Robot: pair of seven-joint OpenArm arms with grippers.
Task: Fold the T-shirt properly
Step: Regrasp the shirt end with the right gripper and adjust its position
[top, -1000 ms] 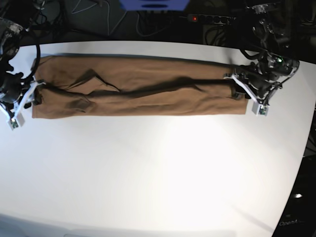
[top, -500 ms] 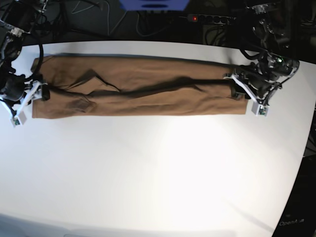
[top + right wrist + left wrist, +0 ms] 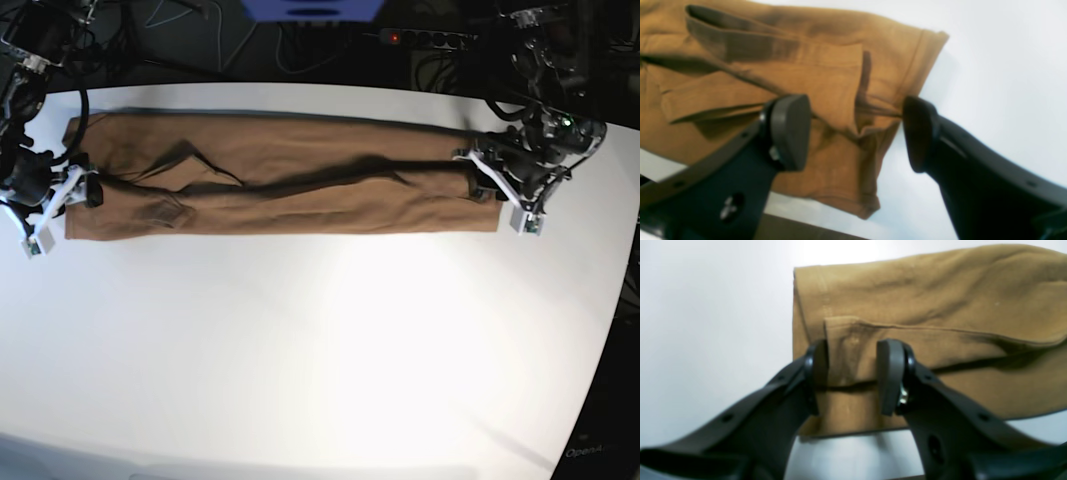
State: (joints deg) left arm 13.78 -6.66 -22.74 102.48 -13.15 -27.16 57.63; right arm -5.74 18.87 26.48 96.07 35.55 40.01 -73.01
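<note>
The tan-brown T-shirt (image 3: 300, 210) lies folded into a long narrow band across the far part of the white table (image 3: 330, 350). My left gripper (image 3: 478, 185) sits at the band's right end. In the left wrist view the left gripper (image 3: 851, 373) has its jaws apart, straddling a folded flap of the T-shirt (image 3: 940, 290). My right gripper (image 3: 82, 188) sits at the band's left end. In the right wrist view the right gripper (image 3: 857, 133) is wide open over the wrinkled end of the T-shirt (image 3: 823, 73), with cloth between the pads.
A power strip (image 3: 420, 38) with a red light, cables and a blue object (image 3: 312, 8) lie behind the table's far edge. The table's right edge curves in near the left arm. Bare white table spreads in front of the band.
My right gripper has opened wider at the shirt's left end. The left arm and the shirt have not visibly moved.
</note>
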